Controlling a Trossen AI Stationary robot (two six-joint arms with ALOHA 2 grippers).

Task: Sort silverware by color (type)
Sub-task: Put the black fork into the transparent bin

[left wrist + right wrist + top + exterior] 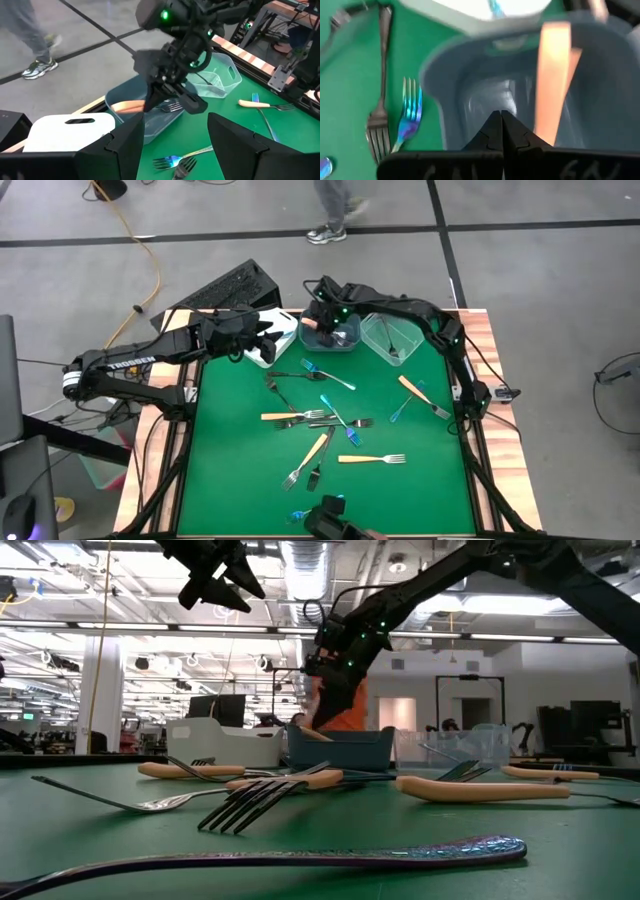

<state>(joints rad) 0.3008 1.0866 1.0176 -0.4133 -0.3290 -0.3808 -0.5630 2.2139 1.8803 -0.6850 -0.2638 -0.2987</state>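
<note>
Three bins sit at the table's far edge; your right gripper (pixel 328 321), fingers clenched on nothing, hangs over the grey-blue bin (pixel 345 340), where an orange-handled fork (pixel 131 106) lies just below it, so a drop-off looks finished. Next, judge a reach toward the silverware (pixel 310 420) on the green mat (pixel 420 480). Left gripper (pixel 262 337) waits released beside the white bin (pixel 283 340); "TROSSEN" marks its arm.
</note>
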